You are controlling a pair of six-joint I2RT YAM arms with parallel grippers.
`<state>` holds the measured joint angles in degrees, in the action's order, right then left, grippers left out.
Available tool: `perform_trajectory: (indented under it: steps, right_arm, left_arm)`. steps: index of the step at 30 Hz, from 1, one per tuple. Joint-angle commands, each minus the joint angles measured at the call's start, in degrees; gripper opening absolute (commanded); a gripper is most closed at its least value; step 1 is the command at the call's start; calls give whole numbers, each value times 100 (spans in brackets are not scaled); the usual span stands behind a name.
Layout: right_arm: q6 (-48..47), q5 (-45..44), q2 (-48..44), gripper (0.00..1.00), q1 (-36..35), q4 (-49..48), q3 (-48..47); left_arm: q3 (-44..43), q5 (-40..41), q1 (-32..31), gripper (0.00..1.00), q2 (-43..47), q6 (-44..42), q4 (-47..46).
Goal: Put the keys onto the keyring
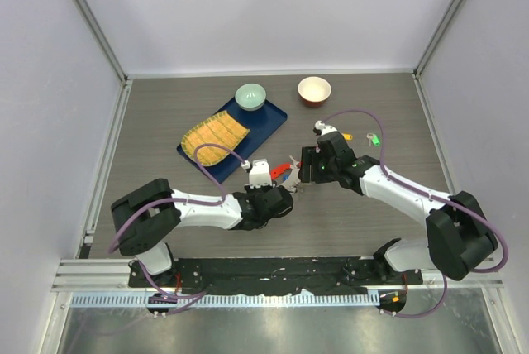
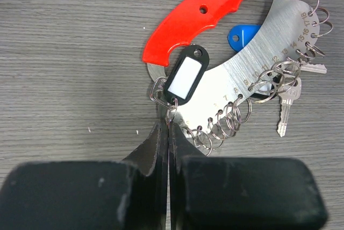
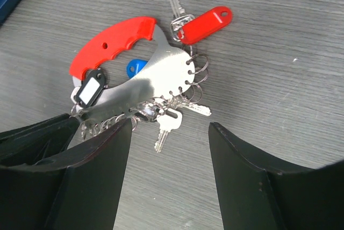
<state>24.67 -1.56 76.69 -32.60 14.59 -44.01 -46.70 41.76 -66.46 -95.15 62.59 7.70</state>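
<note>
The left gripper is clenched on the keyring's near edge between the arms, the right gripper hangs spread and empty just above it, so gripping seems next: the right must close on the keyring too.

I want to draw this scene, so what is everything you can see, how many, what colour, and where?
keyring: one, silver, red handle, black, blue and red tags, table middle
yellow key: one, back right
green key: one, right of it
tray: one, blue, back left
cloth: one, yellow, on tray
green bowl: one, tray corner
white bowl: one, red outside, on table
table: one, grey wood
left gripper: one, black, shut on keyring
right gripper: one, black, open over keyring
</note>
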Motion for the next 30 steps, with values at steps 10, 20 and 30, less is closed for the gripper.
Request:
perform_trajectory:
  steps: [10, 20, 30]
  right_arm:
    - [-190, 1078, -944, 65, 17, -817, 85]
    - [-549, 1886, -1252, 64, 17, -1755, 314]
    - [-1657, 2178, -1850, 63, -229, -3700, 1456]
  left_arm:
    - [380, -141, 27, 0, 1358, -1590, -646]
    - [1031, -1819, 888, 0, 2483, -3674, -2036]
    - [846, -3032, 1390, 0, 3301, -4474, -1895]
